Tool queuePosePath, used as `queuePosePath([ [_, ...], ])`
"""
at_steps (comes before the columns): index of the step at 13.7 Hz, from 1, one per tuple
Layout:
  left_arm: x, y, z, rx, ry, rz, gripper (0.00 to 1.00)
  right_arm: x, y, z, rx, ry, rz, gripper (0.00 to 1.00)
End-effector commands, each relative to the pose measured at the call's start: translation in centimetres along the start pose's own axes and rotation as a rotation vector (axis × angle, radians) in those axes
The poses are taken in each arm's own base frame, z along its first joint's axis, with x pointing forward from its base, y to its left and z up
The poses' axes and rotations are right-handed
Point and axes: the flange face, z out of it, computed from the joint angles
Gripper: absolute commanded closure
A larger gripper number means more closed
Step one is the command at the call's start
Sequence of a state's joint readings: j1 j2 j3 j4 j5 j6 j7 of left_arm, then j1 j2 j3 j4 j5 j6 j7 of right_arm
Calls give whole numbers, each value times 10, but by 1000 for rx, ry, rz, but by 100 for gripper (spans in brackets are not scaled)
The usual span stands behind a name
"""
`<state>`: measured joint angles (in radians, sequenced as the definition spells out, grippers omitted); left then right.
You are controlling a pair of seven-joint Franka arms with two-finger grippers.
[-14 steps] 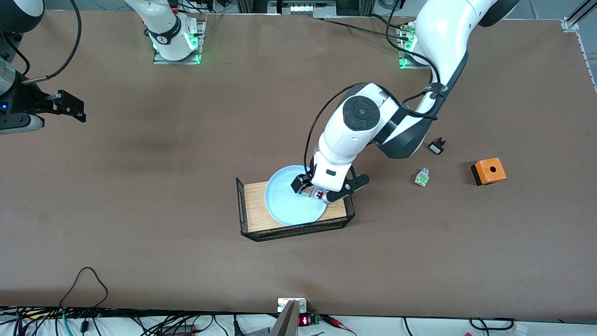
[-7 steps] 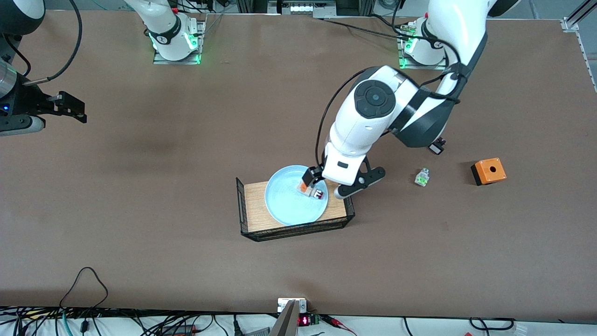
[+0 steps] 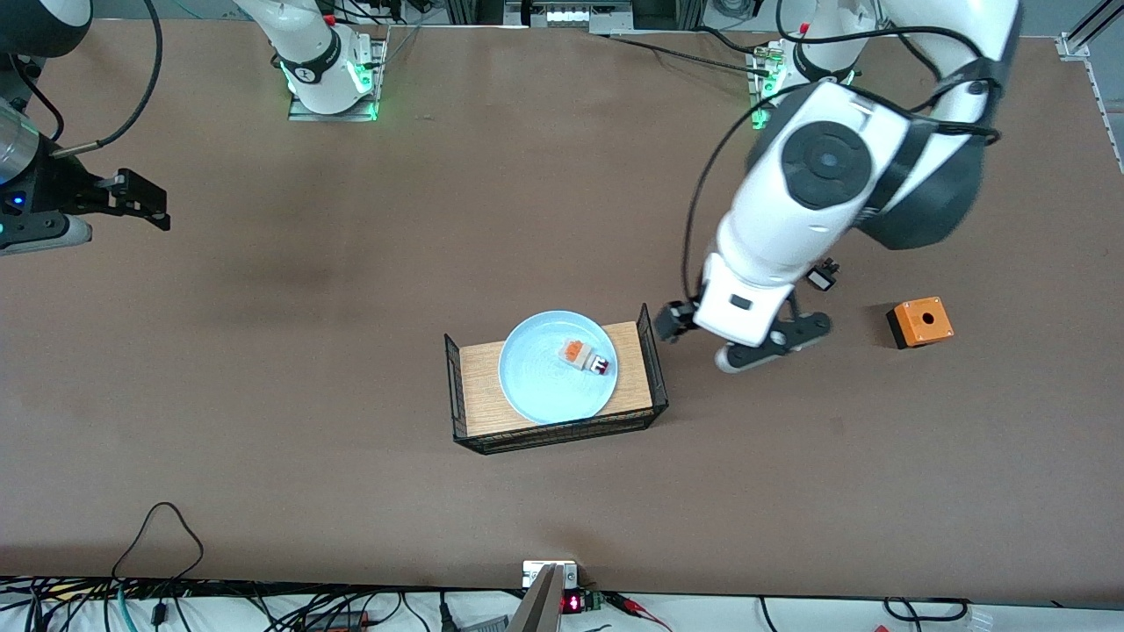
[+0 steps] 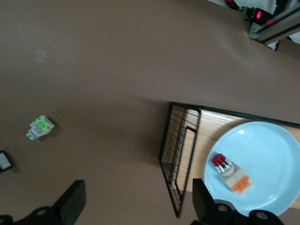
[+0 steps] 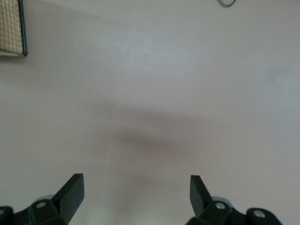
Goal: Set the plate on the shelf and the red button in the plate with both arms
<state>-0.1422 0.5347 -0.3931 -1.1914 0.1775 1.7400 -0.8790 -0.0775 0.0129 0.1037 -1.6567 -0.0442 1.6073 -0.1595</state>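
Observation:
The pale blue plate (image 3: 549,386) lies on the wooden floor of a black wire basket (image 3: 457,386) in the middle of the table. The red button (image 3: 586,357) lies on its side on the plate, near the rim toward the left arm's end. Both also show in the left wrist view, the plate (image 4: 267,187) and the button (image 4: 228,169). My left gripper (image 3: 724,338) is open and empty, up over the bare table beside the basket, toward the left arm's end. My right gripper (image 3: 140,200) is open and empty, waiting over the table at the right arm's end.
An orange box with a hole (image 3: 919,321) and a small black part (image 3: 823,276) lie toward the left arm's end. A green-capped button (image 4: 40,127) lies there too, under my left hand. The basket's wire wall (image 4: 180,159) stands upright.
My left gripper has let go of the red button on the plate, risen and moved away toward the left arm's end. The right arm has barely moved.

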Motion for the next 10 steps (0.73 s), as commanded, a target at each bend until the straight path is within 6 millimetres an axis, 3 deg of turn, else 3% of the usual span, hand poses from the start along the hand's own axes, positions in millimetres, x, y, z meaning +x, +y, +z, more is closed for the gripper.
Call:
queuePosePath([
  [1,35,-51,-3,79,3,68,0,-8,-4,-1,25,-65,17,0],
  [6,113,-165,-13,181,57,154,0,-6,-11,-7,42,-56,10,0],
  [8,132,-208,-24,182,50,238,0,-4,-14,-8,42,-47,4,0],
  [10,140,-243,-23,210,-17,329,0,5,-33,-15,38,-29,-28,0],
])
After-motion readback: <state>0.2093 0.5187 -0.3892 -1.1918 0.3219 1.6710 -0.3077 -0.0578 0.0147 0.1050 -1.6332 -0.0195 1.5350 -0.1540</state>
